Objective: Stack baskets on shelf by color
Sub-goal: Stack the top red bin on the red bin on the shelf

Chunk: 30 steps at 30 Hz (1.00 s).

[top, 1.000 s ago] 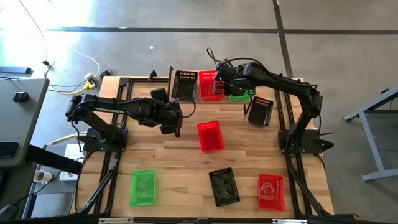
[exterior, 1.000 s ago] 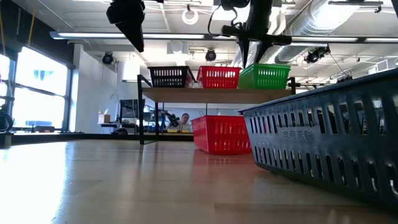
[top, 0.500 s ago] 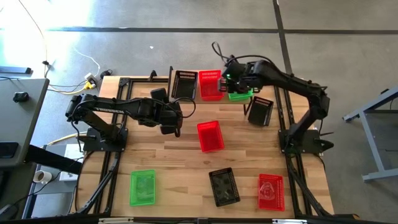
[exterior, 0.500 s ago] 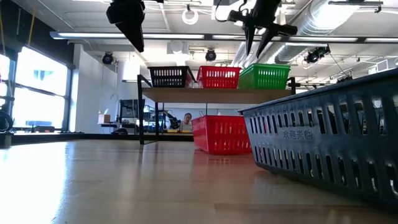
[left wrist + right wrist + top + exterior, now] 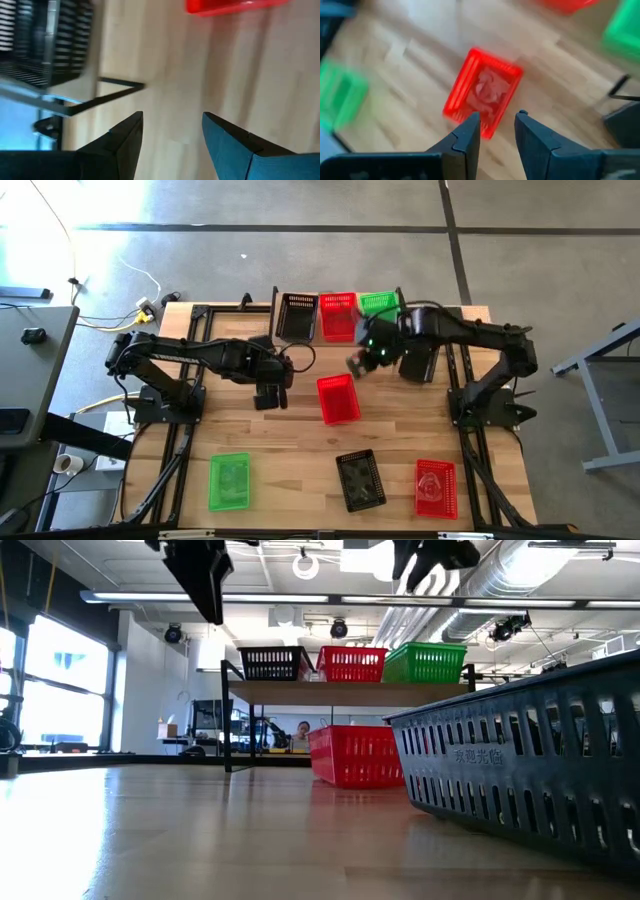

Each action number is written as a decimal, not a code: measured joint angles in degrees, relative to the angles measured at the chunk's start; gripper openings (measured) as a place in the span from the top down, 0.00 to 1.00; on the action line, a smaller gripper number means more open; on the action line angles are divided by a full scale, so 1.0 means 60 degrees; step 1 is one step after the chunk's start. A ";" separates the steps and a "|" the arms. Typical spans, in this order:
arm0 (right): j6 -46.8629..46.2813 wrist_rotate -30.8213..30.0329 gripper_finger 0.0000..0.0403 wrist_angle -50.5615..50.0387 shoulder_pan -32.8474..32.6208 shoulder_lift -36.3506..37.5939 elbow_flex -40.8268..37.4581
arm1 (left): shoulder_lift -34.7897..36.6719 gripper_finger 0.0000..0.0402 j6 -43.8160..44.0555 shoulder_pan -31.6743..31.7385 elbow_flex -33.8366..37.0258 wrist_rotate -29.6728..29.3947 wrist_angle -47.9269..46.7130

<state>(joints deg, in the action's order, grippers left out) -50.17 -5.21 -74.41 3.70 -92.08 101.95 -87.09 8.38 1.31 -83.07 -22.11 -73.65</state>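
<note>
Shelf (image 5: 340, 340) at the far edge of the tabletop (image 5: 300, 450), carrying three baskets in a row: black basket (image 5: 297, 315), red basket (image 5: 338, 315), green basket (image 5: 377, 303), the same order showing in the low view along the plank top. Loose stock on the tabletop: a second red basket (image 5: 338, 398) near the middle, just in front of the shelf; a second black basket (image 5: 419, 358) beside the shelf's right end, partly under my right arm; a second green basket (image 5: 229, 481) at the near left; a third black basket (image 5: 360, 479) at the near middle; a third red basket (image 5: 435, 486) at the near right. My right gripper (image 5: 358, 362) hangs in the air between the shelf and the middle red basket, fingers parted and empty, with that red basket seen below them in the right wrist view. My left gripper (image 5: 266, 395) hangs to the left of the middle red basket, about half open, nothing between its fingers, bare wood beneath them.
</note>
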 joint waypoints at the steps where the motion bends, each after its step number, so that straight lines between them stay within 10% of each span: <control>1: 0.0187 0.0117 0.73 0.0004 -0.0181 -0.0016 -0.0001 | 0.0000 0.51 0.0061 -0.0084 0.0000 0.0141 -0.0003; 30: 0.4483 0.0382 0.60 0.1309 -0.2967 -0.0101 -0.0859 | 0.0000 0.51 0.4455 -0.3313 0.0000 0.2723 0.0004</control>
<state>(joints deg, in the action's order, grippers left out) -23.28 -2.92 -66.56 -14.10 -92.68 96.80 -87.09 35.11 -18.57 -83.07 -5.77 -73.63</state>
